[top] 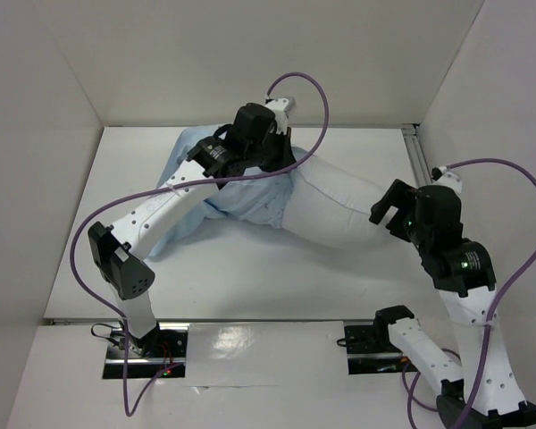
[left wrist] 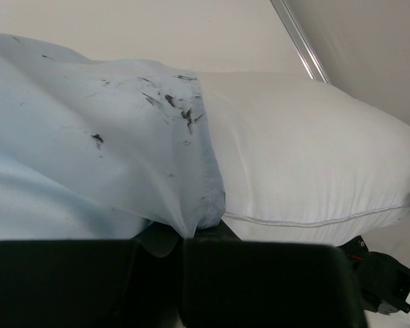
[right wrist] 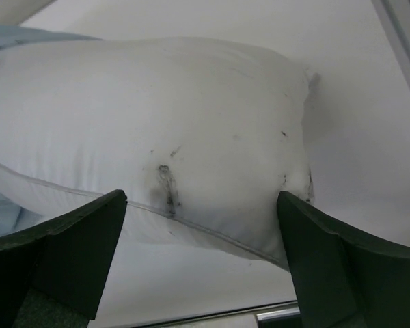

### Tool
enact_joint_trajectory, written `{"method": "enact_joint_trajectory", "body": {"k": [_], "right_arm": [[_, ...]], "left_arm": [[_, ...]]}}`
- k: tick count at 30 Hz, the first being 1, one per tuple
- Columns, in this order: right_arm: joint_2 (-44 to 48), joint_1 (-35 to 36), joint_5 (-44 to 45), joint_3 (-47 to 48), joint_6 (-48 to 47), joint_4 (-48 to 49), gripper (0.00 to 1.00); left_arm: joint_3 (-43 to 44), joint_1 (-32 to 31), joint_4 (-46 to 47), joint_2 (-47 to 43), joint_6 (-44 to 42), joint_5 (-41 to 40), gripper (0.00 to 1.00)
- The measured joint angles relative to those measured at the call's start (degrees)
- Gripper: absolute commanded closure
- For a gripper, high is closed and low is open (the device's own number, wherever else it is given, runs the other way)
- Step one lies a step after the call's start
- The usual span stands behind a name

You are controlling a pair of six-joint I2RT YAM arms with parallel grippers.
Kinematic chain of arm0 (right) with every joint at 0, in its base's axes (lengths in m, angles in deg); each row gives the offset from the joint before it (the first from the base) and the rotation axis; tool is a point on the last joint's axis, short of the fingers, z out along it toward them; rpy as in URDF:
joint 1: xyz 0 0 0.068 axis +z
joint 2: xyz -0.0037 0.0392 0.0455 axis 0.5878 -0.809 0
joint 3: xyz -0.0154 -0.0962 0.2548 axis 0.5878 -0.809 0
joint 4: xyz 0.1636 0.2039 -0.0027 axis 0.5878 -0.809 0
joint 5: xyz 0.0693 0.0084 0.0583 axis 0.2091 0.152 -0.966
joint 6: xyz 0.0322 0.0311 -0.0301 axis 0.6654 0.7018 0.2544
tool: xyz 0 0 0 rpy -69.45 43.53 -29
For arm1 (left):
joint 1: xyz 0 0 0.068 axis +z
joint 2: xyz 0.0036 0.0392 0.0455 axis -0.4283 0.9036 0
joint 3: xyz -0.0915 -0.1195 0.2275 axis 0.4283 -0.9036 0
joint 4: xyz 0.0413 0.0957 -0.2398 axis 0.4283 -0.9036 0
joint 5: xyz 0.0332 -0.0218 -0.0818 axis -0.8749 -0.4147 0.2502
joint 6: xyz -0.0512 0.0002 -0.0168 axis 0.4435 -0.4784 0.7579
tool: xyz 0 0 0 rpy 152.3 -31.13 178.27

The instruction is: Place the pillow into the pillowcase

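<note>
L end of pillow (top: 339, 210) in pillowcase (top: 250, 204), rest R.

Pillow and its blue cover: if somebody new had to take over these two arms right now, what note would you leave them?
Left claw: shut, pinching the hem of the light blue thin fabric pillowcase.
Right claw: open, holding nothing, at the bare end of the plump white rectangular pillow.
Both are held up over the white table.
Done: the case's mouth covers one end of the pillow.
Left: work the rest in; a long stretch is uncovered.
</note>
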Motion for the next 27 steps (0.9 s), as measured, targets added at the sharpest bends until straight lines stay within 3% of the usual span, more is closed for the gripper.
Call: {"method": "enact_joint_trajectory", "body": {"k": [2, 3, 5, 6, 12, 15, 18, 21, 27], "right_arm": [[0.4, 0.0, -1.8, -2.8, 0.1, 1.0, 0.24], [0.5, 0.0, -3.2, -5.5, 0.2, 2.5, 0.61], [0.2, 0.0, -6.4, -9.7, 0.2, 5.2, 0.93], [-0.1, 0.0, -8.4, -11.3, 0.5, 7.1, 1.00], [-6.8, 0.2, -17.3, -8.5, 0.9, 16.5, 1.00], [-11.0, 3.0, -18.3, -6.3, 1.2, 20.9, 1.00], [-14.6, 9.6, -16.7, -4.6, 1.4, 24.3, 1.00], [-16.2, 15.7, -13.7, -4.1, 1.4, 25.3, 1.00], [-14.9, 17.8, -8.5, -3.7, 0.7, 24.2, 1.00]], "left_arm": [[0.1, 0.0, -0.1, 0.0, 0.0, 0.0, 1.00], [0.1, 0.0, -0.3, 0.0, 0.0, -0.1, 1.00], [0.1, 0.0, -0.7, 0.0, 0.0, 0.0, 1.00], [0.1, 0.0, -1.0, 0.0, 0.0, 0.0, 1.00], [1.7, -0.2, -2.9, 0.2, 0.2, 1.3, 1.00], [8.9, -1.7, -5.9, 3.4, 0.3, 2.0, 1.00], [16.0, -4.0, -7.8, 7.9, 0.7, 4.0, 1.00], [17.7, -4.7, -10.1, 9.9, 1.2, 5.1, 1.00], [17.5, -3.5, -11.4, 8.0, 1.3, 5.7, 1.00]]}}
